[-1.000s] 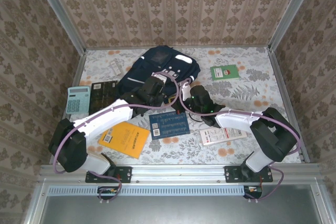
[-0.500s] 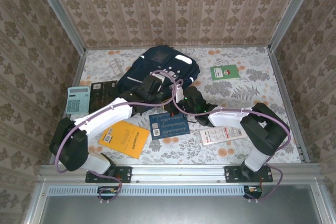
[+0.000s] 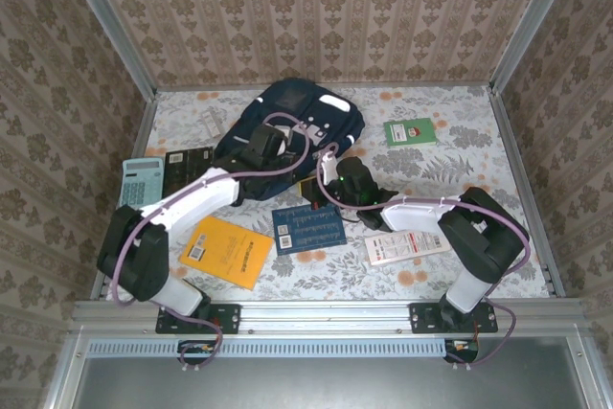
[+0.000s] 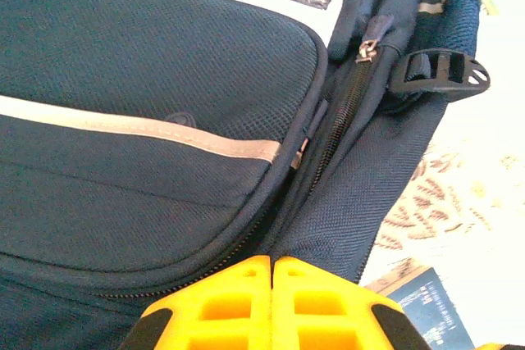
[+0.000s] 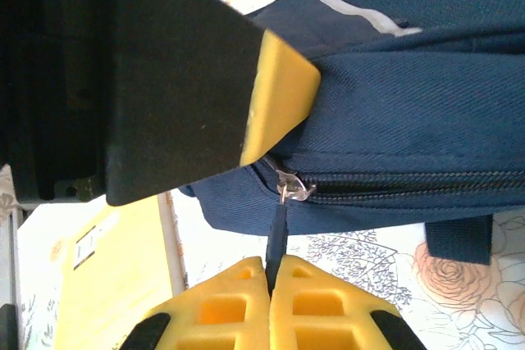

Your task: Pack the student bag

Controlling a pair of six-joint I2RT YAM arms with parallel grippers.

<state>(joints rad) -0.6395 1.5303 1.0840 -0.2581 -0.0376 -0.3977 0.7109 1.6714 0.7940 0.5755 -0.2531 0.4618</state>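
Observation:
The student bag (image 3: 292, 102), navy with a white stripe and a grey-white patch, lies at the back middle of the table. My left gripper (image 3: 266, 146) rests on its near side. In the left wrist view the yellow fingers (image 4: 272, 260) are shut, tips against the bag's (image 4: 148, 63) fabric beside a zipper seam, with nothing visible between them. My right gripper (image 3: 328, 171) sits at the bag's near right edge. In the right wrist view it (image 5: 271, 261) is shut on the dark zipper pull (image 5: 277, 231) hanging from the silver slider (image 5: 291, 186).
On the table lie a calculator (image 3: 142, 182), a black flat case (image 3: 187, 171), an orange book (image 3: 228, 251), a blue book (image 3: 308, 228), a white booklet (image 3: 404, 247) and a green booklet (image 3: 410, 131). Patterned walls close in three sides.
My left gripper has moved away from me, farther up onto the bag. My right gripper has shifted left and closer to the bag's edge. Both stayed shut.

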